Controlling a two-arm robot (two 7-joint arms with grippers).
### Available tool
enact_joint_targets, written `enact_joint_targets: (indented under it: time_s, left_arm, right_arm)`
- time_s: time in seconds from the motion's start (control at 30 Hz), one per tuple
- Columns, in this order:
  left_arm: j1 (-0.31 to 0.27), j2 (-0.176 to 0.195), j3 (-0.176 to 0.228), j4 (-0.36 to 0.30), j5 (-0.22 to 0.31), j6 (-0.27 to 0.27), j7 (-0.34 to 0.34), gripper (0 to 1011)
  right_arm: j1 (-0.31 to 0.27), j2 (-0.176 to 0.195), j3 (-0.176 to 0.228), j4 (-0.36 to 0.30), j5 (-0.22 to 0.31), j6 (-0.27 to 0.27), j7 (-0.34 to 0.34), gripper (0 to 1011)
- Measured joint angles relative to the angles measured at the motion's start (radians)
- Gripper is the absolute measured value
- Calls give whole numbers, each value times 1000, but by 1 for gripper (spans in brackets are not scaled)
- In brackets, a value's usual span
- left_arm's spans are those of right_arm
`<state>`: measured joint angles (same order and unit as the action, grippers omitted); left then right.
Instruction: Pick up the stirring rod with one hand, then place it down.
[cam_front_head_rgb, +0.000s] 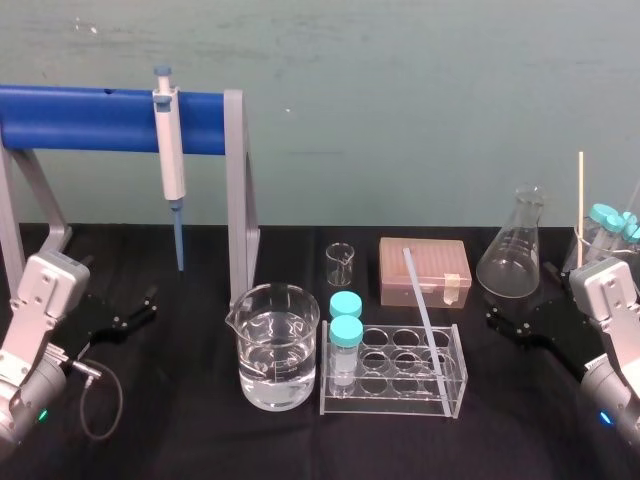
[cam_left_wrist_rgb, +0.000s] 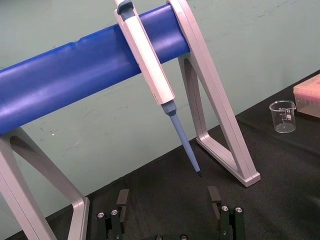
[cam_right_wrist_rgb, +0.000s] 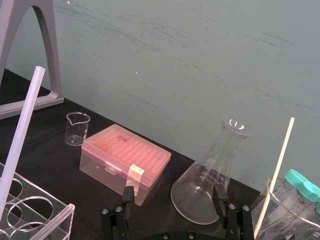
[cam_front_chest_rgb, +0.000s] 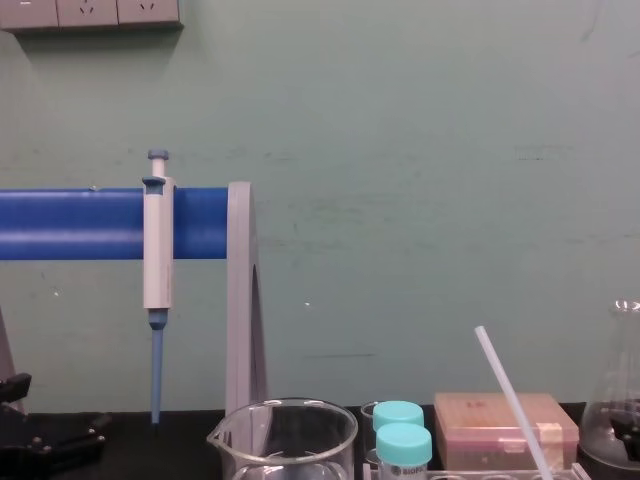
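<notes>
The stirring rod (cam_front_head_rgb: 423, 315) is a long white translucent stick leaning in the clear tube rack (cam_front_head_rgb: 452, 390) at the table's middle, its top tilted toward the back left; it also shows in the right wrist view (cam_right_wrist_rgb: 21, 131) and the chest view (cam_front_chest_rgb: 510, 398). My right gripper (cam_front_head_rgb: 512, 320) rests low at the right, well clear of the rod, open and empty (cam_right_wrist_rgb: 173, 195), with the conical flask (cam_right_wrist_rgb: 212, 180) just ahead of it. My left gripper (cam_front_head_rgb: 135, 306) sits parked at the far left, open and empty (cam_left_wrist_rgb: 167, 200), below the hanging pipette (cam_left_wrist_rgb: 150, 65).
A water-filled beaker (cam_front_head_rgb: 277, 345) stands left of the rack, which holds two teal-capped tubes (cam_front_head_rgb: 346, 345). Behind are a small beaker (cam_front_head_rgb: 340, 264) and a pink tip box (cam_front_head_rgb: 424, 270). A blue-barred stand (cam_front_head_rgb: 100, 118) is at the left; capped tubes and a thin stick (cam_front_head_rgb: 580, 195) at the far right.
</notes>
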<state>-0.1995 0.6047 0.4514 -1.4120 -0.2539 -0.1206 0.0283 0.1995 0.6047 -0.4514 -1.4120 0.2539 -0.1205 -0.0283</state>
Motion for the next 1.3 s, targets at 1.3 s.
enact_joint_targets:
  time_s: [1.3]
  left_arm:
    - [0,0,0,0,0,0,0,1000]
  right_arm:
    - [46,16,75,-166,339,314,483,1003]
